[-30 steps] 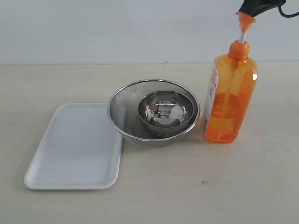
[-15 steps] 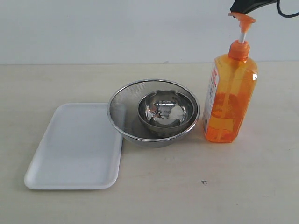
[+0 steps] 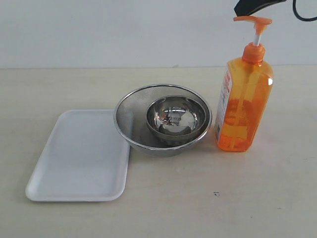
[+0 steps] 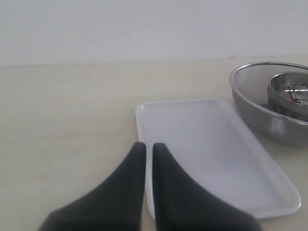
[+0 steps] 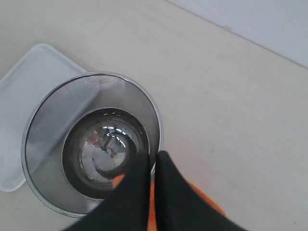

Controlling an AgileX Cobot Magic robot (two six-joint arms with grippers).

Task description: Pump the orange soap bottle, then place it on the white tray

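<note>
Right gripper [image 3: 237, 10] is up at the top of the exterior view, black fingers pressed together with nothing pinched between them, hanging just over the pump head [image 3: 253, 20]; whether it touches the orange cap, I cannot tell from here. The orange soap bottle [image 3: 243, 106] stands upright on the bench [image 3: 198, 198], on the right side of the scene, white stem showing below the pump head, spout pointing towards the left, red-and-white label turned towards the bowls. Just beside it, to the left, sits a steel mesh bowl [image 3: 130, 119] with a smaller shiny steel bowl [image 3: 176, 116] nested inside. And further left, the white tray [image 3: 79, 158] lies flat on the bench with its right edge right up against the mesh bowl's rim, so the bowls sit between tray and bottle and the bottle is well apart from the tray. Over to the right wrist view: two dark fingers closed tight, a patch of orange showing beneath them, the nested bowls further out. Left wrist view now: the left gripper [image 4: 145, 147] has its fingers drawn together too, only a thin slit between them, gripping nothing, held back short of the tray with the mesh bowl off to one side.
</note>
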